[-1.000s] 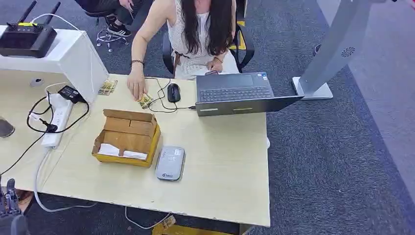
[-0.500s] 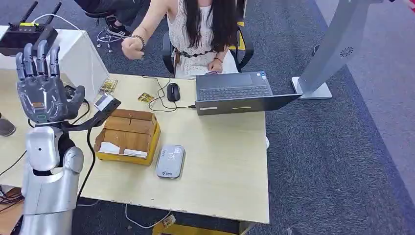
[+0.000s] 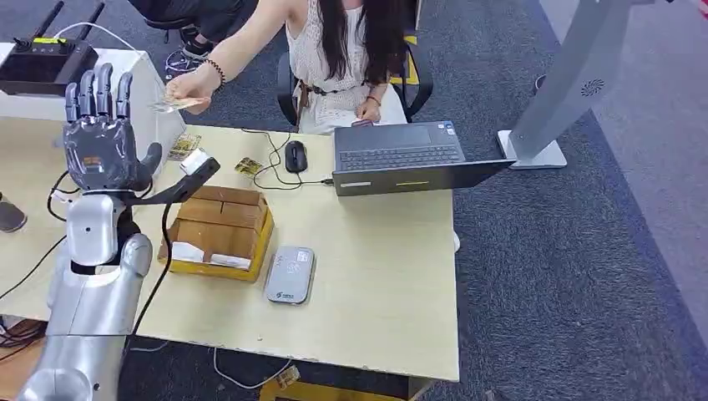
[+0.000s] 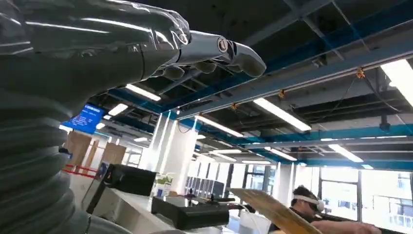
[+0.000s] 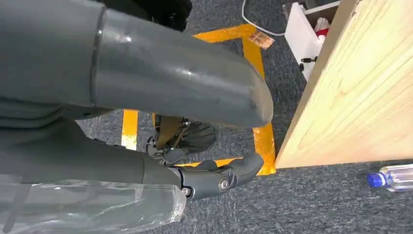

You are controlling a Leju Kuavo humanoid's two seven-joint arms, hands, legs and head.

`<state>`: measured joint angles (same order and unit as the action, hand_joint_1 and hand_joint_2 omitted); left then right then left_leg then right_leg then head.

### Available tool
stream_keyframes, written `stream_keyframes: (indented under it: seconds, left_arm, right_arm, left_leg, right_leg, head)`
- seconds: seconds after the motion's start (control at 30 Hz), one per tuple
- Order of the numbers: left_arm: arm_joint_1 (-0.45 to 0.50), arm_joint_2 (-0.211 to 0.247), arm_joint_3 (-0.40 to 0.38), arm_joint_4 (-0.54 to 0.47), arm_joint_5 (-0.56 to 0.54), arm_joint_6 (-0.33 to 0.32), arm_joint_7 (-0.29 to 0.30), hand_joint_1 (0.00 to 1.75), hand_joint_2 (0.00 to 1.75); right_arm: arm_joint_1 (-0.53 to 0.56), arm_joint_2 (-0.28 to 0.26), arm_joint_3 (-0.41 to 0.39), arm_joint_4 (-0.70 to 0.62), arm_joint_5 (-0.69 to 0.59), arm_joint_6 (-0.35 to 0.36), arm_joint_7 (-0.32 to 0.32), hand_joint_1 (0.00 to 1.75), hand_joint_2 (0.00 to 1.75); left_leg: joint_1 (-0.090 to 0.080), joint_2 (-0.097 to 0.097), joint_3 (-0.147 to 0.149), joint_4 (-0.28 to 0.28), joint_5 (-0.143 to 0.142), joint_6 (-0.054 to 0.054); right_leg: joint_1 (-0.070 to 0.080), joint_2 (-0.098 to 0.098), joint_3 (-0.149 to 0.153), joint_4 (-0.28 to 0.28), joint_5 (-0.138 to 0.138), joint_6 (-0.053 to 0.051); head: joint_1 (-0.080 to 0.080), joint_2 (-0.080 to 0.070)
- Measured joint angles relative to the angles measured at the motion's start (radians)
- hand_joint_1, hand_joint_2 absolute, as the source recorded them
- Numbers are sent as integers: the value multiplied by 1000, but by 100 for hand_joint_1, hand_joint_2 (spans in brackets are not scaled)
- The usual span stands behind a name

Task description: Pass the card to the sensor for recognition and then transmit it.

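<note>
Fingers (image 3: 98, 88) of the raised left hand (image 3: 104, 146) stand straight and spread, holding nothing; the card (image 3: 175, 104) lies just beyond them toward the desk's far side, held flat in a person's hand (image 3: 194, 83), long axis pointing at the palm. Right hand (image 5: 214, 178) hangs loosely curled below the desk (image 3: 376, 276), far off, empty

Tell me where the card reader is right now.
In the head view, the grey card reader lies flat on the table, just right of the open cardboard box.

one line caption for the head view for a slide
Robot's raised, open left hand awaits the card a seated person holds out.
</note>
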<state>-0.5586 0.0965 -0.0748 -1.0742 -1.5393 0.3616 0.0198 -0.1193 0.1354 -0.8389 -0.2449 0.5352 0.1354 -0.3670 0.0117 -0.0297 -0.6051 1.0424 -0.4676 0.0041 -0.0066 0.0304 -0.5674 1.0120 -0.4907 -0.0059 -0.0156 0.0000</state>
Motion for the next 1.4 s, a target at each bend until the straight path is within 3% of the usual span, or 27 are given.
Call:
stream_keyframes:
  seconds: [0.33,0.37,1.4]
  left_arm:
    - [-2,7,-1,26,0,0,0,0,175]
    - [-2,6,-2,27,0,0,0,175,175]
    - [26,-35,-51,45,0,24,-20,175,175]
  right_arm:
    - [0,0,0,2,0,0,0,0,0]
    - [-1,0,2,2,5,-3,2,0,0]
    - [-3,10,23,6,19,-28,19,0,0]
  left_leg:
    - [0,0,0,0,0,0]
    - [0,0,0,0,0,0]
    - [0,0,-1,0,0,0]
  right_leg:
    - [0,0,0,0,0,0]
    - [0,0,0,0,0,0]
    - [0,0,0,0,0,0]
  head:
    - [0,0]
    - [0,0]
    - [0,0]
